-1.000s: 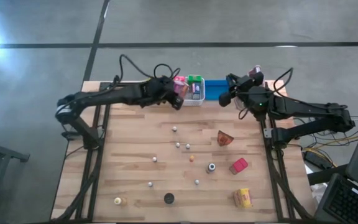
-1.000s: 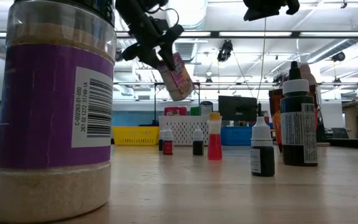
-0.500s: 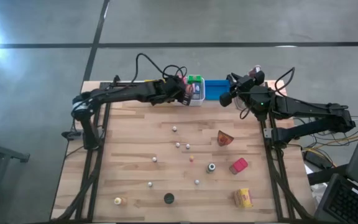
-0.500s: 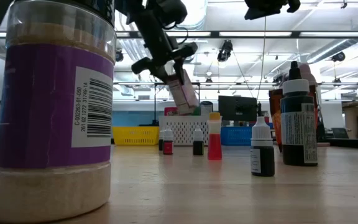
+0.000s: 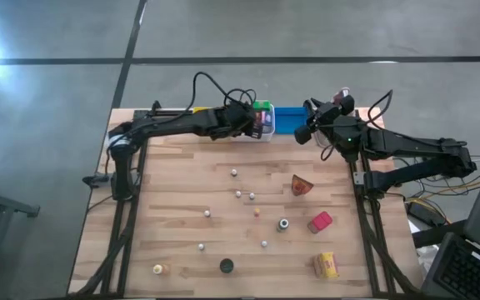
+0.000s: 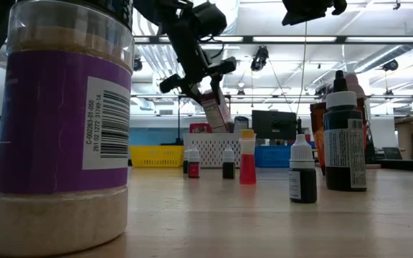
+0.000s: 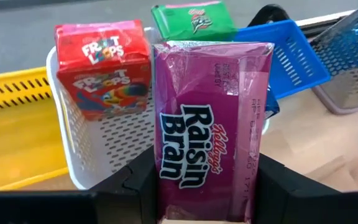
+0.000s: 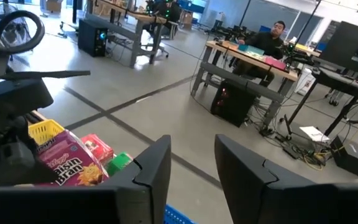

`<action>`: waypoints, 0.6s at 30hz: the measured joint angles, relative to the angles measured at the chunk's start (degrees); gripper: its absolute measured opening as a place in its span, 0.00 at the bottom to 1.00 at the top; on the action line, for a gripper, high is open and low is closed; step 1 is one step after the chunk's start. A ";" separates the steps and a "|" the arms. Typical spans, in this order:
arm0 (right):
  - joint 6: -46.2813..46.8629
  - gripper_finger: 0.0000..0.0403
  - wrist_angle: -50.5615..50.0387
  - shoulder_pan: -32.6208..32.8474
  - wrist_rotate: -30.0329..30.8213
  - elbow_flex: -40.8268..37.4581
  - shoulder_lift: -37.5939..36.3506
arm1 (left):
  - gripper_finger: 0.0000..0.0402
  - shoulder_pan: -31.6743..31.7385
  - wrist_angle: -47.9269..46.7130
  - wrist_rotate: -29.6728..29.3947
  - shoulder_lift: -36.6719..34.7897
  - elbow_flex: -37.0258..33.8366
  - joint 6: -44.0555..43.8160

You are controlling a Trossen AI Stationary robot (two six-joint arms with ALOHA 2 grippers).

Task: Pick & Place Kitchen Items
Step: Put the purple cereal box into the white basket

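The left gripper (image 7: 205,208) clamps a glossy purple Raisin Bran box (image 7: 211,118) just above the perforated white basket (image 7: 110,140), where a red Froot Loops carton (image 7: 103,68) and a green packet (image 7: 193,20) stand. Right of the basket, the right gripper (image 8: 191,168) hovers over the blue mesh bin (image 7: 288,53), fingers apart, holding nothing.

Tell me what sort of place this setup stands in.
Likely a robotics lab or open workshop: a bare concrete floor with marked lines, rows of desks with computers, and a person seated at one.
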 joint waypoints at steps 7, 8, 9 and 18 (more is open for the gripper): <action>0.42 0.33 0.02 0.01 -0.02 0.00 0.07 | 0.44 0.50 0.05 -1.12 1.50 0.00 -2.64; 0.83 0.33 0.04 0.00 -0.03 -0.01 0.10 | 0.44 0.52 0.09 -1.10 1.82 0.00 -2.96; 1.00 0.34 0.02 0.00 -0.04 -0.05 0.11 | 0.44 0.63 0.11 -1.04 2.16 0.00 -3.27; 1.39 0.35 -0.02 0.00 -0.51 -0.79 0.13 | 0.44 1.76 2.85 1.97 7.08 0.33 -4.91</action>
